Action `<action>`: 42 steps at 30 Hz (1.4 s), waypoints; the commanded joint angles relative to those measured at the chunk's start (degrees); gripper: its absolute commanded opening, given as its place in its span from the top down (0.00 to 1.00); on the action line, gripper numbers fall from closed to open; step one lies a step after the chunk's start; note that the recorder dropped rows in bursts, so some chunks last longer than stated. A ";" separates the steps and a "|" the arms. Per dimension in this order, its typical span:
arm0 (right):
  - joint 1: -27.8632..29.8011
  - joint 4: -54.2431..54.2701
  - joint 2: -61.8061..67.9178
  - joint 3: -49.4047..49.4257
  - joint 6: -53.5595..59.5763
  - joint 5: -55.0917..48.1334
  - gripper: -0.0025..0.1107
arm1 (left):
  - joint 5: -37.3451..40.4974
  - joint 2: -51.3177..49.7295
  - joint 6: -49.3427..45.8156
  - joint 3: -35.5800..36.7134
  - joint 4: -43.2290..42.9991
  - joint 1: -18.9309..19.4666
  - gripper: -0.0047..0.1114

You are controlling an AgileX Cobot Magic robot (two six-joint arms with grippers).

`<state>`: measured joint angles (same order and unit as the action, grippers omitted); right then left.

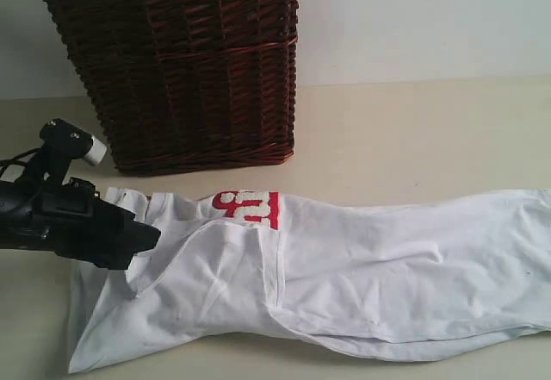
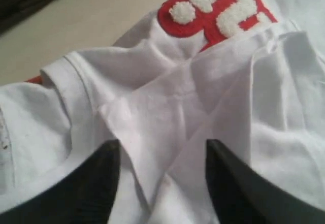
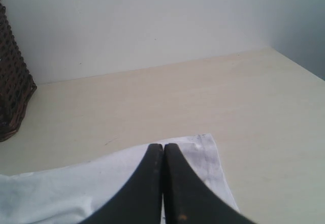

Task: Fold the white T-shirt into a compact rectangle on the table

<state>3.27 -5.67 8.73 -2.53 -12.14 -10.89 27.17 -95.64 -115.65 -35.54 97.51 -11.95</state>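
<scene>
The white T-shirt (image 1: 362, 268) lies on the table (image 1: 413, 130) as a long strip folded lengthwise, running from the near left out past the right edge. Its red band of fuzzy white letters (image 1: 250, 208) shows at the far edge. My left gripper (image 1: 155, 235) hovers over the left end of the strip. In the left wrist view this gripper (image 2: 162, 145) is open, with a pointed fold of the T-shirt (image 2: 167, 97) lying loose between its fingers and the red band (image 2: 213, 10) beyond. My right gripper (image 3: 163, 147) is shut well above a corner of the T-shirt (image 3: 61, 188), with nothing visible between its fingers.
A tall dark red-brown wicker basket (image 1: 189, 70) stands at the back left, just behind the shirt's left end, and its corner (image 3: 10, 82) shows in the right wrist view. A pale wall runs behind the table. Bare table (image 3: 177, 97) stretches beyond the shirt's right end.
</scene>
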 commanded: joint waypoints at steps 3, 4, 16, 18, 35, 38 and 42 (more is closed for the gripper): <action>0.48 -0.01 -0.29 0.09 -0.04 0.34 0.98 | 4.83 2.65 0.60 -4.41 -3.97 0.13 0.40; 0.48 -0.01 -0.29 0.09 -0.04 0.34 0.98 | 9.38 3.42 0.92 -4.41 -7.11 0.13 0.42; 0.48 -0.01 -0.29 0.09 -0.04 0.34 0.98 | 8.84 -8.02 -4.55 -7.78 -15.66 -7.95 0.51; 0.48 -0.01 -0.29 0.09 -0.04 0.34 0.98 | 4.82 -9.15 -4.55 -9.39 -15.25 -8.61 0.51; 0.48 0.11 -0.29 0.09 -0.04 0.34 0.98 | -18.63 -4.35 -3.75 -13.94 -2.48 -7.82 0.51; 0.48 0.11 -0.29 0.09 -0.04 0.34 0.98 | -22.90 0.68 -1.61 -13.09 1.50 -4.30 0.51; 0.48 0.11 -0.29 0.09 -0.04 0.34 0.98 | -22.99 2.67 0.97 -6.37 1.48 1.44 0.50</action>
<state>3.27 -5.67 8.73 -2.53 -12.14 -10.89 5.42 -93.79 -116.70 -46.45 97.80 -13.74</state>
